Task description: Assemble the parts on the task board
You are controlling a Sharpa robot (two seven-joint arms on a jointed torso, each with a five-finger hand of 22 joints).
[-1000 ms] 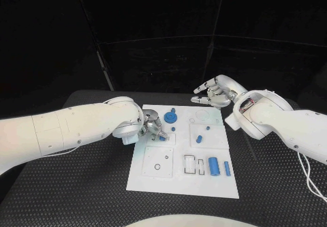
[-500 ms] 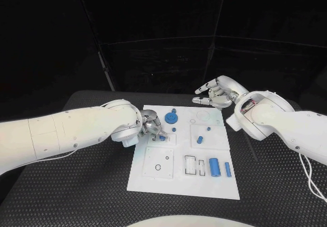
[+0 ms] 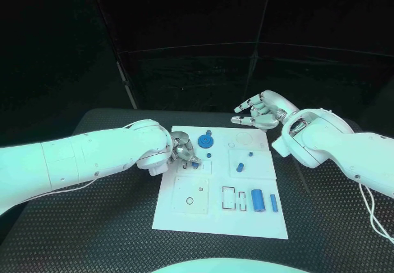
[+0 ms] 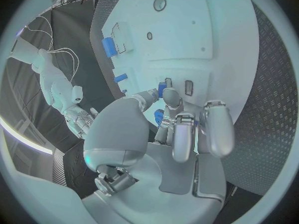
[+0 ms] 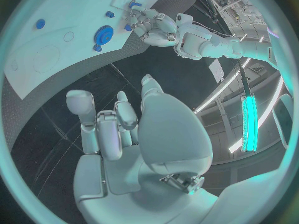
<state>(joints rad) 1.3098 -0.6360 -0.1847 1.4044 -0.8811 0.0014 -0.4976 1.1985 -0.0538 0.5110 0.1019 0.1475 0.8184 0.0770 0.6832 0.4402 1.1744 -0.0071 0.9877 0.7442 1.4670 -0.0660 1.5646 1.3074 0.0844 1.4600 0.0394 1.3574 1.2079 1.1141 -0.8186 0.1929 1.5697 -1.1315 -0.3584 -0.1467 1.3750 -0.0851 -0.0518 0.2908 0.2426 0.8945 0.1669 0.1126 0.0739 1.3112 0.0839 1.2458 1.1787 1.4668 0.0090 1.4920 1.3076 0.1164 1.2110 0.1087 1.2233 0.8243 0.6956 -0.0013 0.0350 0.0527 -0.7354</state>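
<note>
The white task board lies in the middle of the table. My left hand sits low over the board's upper left part and pinches a small blue part between thumb and a finger, right at a rectangular recess. My right hand hangs in the air behind the board's far edge, fingers partly curled, holding nothing. A blue gear stands on the board just beyond my left hand. It appears again as the blue gear in the right wrist view, near my left hand.
A small blue peg and a blue piece sit mid-board. A blue cylinder and a thinner blue pin lie at the right, next to two narrow slots. A square plate with a round hole is at the lower left.
My left arm has shifted slightly while its hand stays at the recess with the small blue part. The right hand remains raised and partly curled.
</note>
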